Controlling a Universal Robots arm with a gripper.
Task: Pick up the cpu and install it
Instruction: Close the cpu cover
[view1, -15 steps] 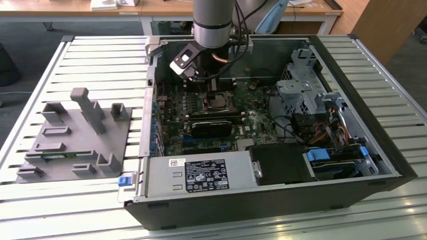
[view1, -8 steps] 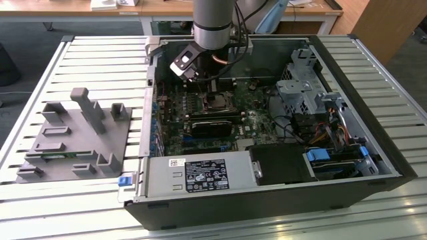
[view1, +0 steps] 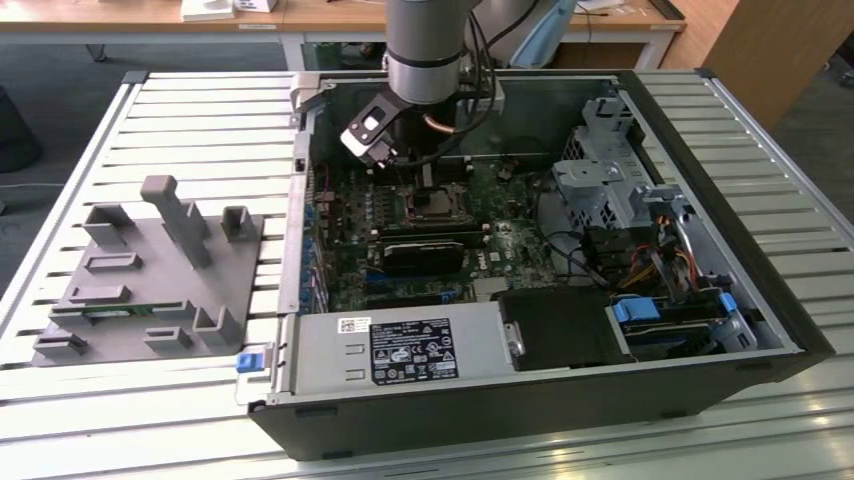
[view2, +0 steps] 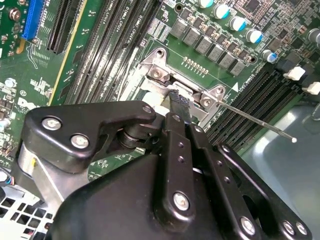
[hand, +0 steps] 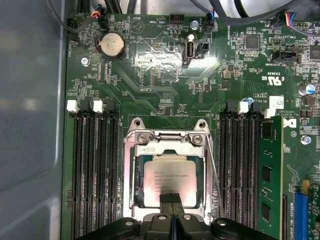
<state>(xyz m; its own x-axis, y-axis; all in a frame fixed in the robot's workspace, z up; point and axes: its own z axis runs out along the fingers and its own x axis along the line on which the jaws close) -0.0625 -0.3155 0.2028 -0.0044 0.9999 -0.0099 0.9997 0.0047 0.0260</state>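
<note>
The cpu (hand: 169, 177), a flat square chip with a silvery-grey top, lies flat inside the open metal socket frame (hand: 169, 137) on the green motherboard (hand: 150, 75). My gripper (hand: 170, 197) hovers over the chip's near edge, its two thin black fingers pressed together with nothing between them. In the second wrist view my gripper (view2: 179, 101) points down at the socket frame (view2: 159, 73). In the exterior view my gripper (view1: 411, 165) hangs inside the open computer case, just above the socket (view1: 430, 206).
The socket's thin lever (view2: 260, 122) sticks out sideways. A green memory stick (hand: 270, 175) stands in a slot beside the socket. A black heatsink block (view1: 422, 252), power supply (view1: 400, 350) and drive cage (view1: 601, 180) crowd the case. A grey fixture (view1: 147, 270) sits at the exterior view's left.
</note>
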